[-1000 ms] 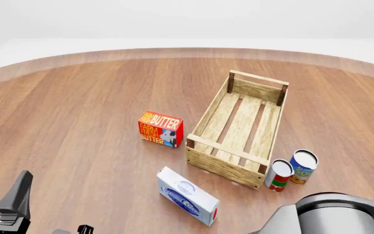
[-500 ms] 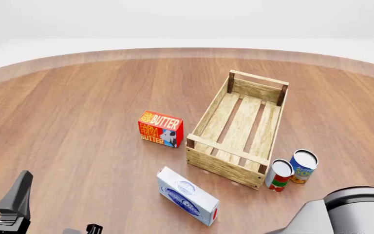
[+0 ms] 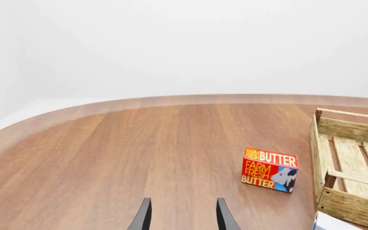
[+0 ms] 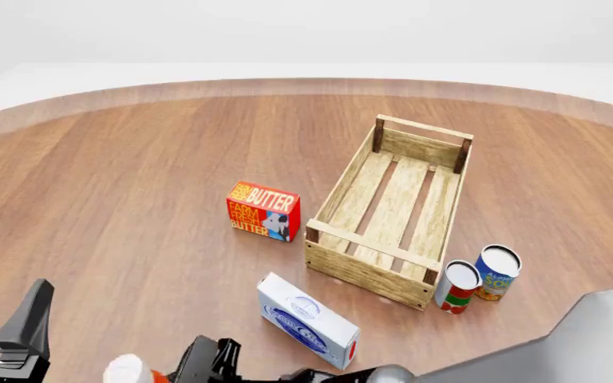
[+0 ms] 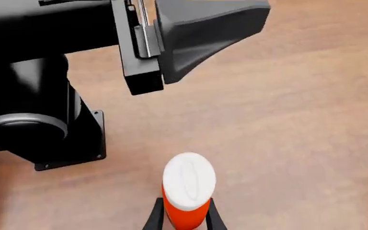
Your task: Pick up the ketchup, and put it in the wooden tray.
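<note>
Fingers of the left claw (image 3: 182, 221) stand apart with nothing between them in the left wrist view, over the brown wooden bench (image 3: 139, 143). Ahead sits the red cardboard butter box (image 3: 270, 169), and just beside it the long light-wood slatted tray (image 3: 346, 160), while a corner of a white carton (image 3: 332, 224) shows at the frame's edge.

From the front, the wooden tray (image 4: 392, 209) lies right of centre with its slats bare. The butter box (image 4: 262, 211) stands off its left side, and the white-and-blue carton (image 4: 308, 321) lies near its front corner. A red-and-white can (image 4: 456, 286) and a blue can (image 4: 496, 272) stand touching each other by the tray's front right corner. At the bottom edge, the white cap of the red-orange squeeze bottle of ketchup (image 4: 128, 371) appears beside the right claw (image 4: 205, 361), well apart from the tray.

Through the right wrist view, the right claw (image 5: 182, 218) is clamped on the ketchup (image 5: 187, 201), its dark fingers (image 5: 153, 215) pressed against either side of the bottle below the cap. The left arm's black body (image 5: 56, 72) fills the space beyond.
</note>
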You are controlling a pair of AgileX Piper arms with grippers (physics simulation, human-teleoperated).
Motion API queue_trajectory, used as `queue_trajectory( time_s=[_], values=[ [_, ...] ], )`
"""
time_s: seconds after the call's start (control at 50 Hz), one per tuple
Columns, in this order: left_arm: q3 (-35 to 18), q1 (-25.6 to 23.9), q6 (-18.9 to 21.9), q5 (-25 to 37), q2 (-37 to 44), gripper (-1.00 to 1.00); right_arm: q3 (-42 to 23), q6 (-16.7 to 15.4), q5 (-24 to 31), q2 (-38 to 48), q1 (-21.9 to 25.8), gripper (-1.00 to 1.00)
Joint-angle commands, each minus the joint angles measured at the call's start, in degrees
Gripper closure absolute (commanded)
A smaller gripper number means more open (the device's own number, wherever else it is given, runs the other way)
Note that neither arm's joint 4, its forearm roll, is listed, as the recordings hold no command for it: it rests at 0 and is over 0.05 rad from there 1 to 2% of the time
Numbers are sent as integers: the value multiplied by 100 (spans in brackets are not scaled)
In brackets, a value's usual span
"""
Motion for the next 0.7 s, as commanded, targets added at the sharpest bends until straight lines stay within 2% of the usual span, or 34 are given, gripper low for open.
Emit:
queue_trajectory(
  time_s=[0.02, 0.2, 0.28, 0.32, 0.38, 0.44, 0.56, 0.7],
  values=[
    [0, 0, 0, 0, 0, -100, 581, 75, -209, -446, -386, 100],
    [0, 0, 0, 0, 0, -100, 734, -49, -11, -831, -621, 100],
    [0, 0, 0, 0, 0, -100, 773, -54, 234, -1200, -744, 100],
    [0, 0, 0, 0, 0, -100, 798, -211, 366, -1374, -912, 100],
    [0, 0, 0, 0, 0, -100, 780, -203, 505, -1493, -987, 100],
    [0, 0, 0, 0, 0, -100, 774, -351, 747, -1773, -1180, 100],
    [0, 0, 0, 0, 0, -100, 698, -393, 1090, -2079, -1370, 100],
    [0, 0, 0, 0, 0, -100, 519, -572, 1641, -2541, -1953, 100]
  ],
)
